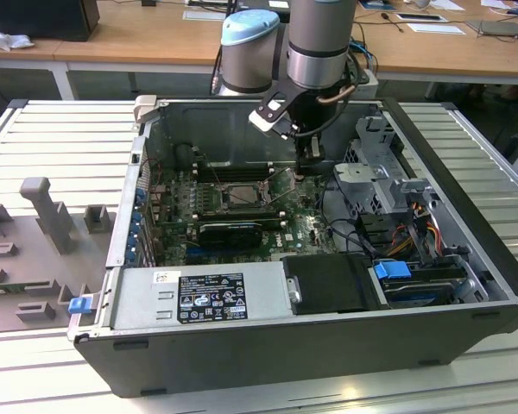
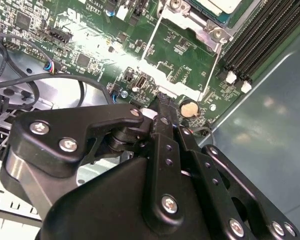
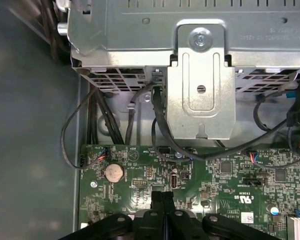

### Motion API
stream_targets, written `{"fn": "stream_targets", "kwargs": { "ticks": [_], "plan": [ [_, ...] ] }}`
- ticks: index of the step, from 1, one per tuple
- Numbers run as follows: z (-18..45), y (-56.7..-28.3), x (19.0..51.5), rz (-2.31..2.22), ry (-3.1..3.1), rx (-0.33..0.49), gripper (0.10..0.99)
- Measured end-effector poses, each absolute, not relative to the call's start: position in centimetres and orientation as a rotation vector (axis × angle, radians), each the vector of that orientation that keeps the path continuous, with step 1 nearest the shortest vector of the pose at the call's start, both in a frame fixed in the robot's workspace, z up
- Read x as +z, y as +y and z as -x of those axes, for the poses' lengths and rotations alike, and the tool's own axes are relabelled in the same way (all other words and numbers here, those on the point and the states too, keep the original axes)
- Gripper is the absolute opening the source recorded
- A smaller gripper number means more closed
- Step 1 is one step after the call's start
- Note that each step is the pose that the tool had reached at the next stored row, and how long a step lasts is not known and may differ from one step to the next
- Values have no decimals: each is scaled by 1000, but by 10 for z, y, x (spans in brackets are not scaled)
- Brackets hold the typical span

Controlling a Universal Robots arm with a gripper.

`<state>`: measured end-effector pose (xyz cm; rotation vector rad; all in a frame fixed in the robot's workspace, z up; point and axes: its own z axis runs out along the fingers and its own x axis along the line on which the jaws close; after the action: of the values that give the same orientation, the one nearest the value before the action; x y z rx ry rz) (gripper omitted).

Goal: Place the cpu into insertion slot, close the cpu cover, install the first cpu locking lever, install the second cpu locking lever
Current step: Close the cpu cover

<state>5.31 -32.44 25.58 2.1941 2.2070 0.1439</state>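
Black two-finger gripper (image 1: 309,171) sits low inside the open dark-grey computer case (image 1: 285,345). It's over the green circuit board (image 1: 300,226), on the exterior view's right of the square dark insertion slot (image 1: 233,195). Both wrist views show its fingertips (image 3: 157,197) pressed together with nothing between them. The second wrist view catches a corner of the pale silvery-grey cpu (image 2: 224,4) seated inside the slot's metal surround, well apart from the gripper. The first wrist view instead shows a round coin cell (image 3: 113,172) near the fingertips and a silver sheet-metal bracket (image 3: 201,85) beyond.
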Motion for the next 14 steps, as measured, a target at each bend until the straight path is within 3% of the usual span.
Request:
{"fn": "stream_targets", "kwargs": {
  "ticks": [14],
  "plan": [
    [-55,-324,245,-2225,2234,131,106]
  ]
}}
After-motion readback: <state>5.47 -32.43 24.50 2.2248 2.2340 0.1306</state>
